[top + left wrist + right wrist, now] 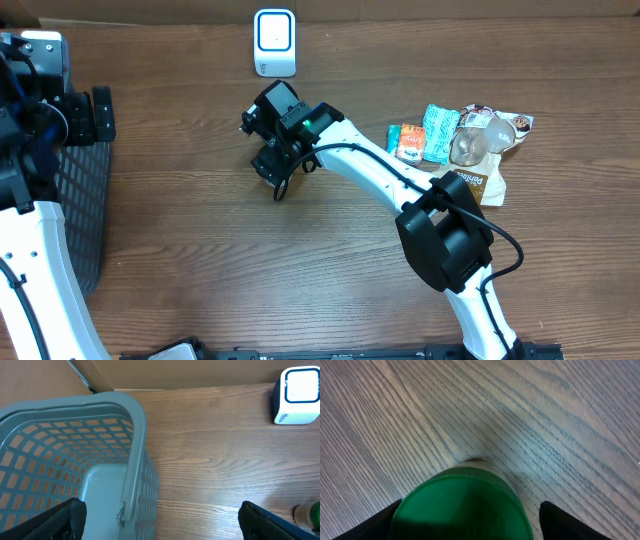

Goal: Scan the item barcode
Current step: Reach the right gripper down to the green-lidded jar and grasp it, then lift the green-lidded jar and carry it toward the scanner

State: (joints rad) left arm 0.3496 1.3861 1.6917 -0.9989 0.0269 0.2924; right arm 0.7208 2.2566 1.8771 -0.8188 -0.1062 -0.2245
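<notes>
The item is a container with a round green cap (462, 507), standing on the wooden table and filling the bottom of the right wrist view. My right gripper (471, 514) is straight above it, open, with a finger on each side of the cap. The left finger looks to be against the cap's edge, and a gap shows at the right finger (560, 520). In the overhead view the right gripper (278, 150) hides the item. The white barcode scanner (274, 42) with a blue-framed window stands at the table's far edge. My left gripper (160, 517) hangs wide open and empty over the basket's rim.
A grey plastic basket (85, 190) sits at the left of the table, below the left arm. A heap of snack packets (460, 135) lies at the right. The scanner (299, 395) also shows at the top right of the left wrist view.
</notes>
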